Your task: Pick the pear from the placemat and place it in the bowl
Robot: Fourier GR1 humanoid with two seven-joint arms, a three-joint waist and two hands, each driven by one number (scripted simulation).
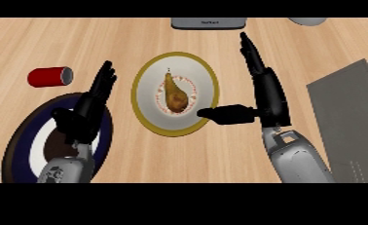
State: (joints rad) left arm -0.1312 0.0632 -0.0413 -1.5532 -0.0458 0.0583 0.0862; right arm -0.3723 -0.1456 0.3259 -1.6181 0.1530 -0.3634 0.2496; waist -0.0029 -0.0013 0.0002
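Pale wood grain runs across the whole surface (101, 34). In the middle sits a round white dish with a yellow-olive rim (144, 103), and the brown-gold pear (175, 97) lies in it, stem pointing away. The right hand (262, 92) stands just beside the dish with fingers straight, thumb reaching over the rim near the pear, not touching it. The left hand (90, 104) rests spread above a dark blue and white round plate (25, 136). A red can (50, 76) lies on its side nearby; a grey mat (345, 117) lies at the right.
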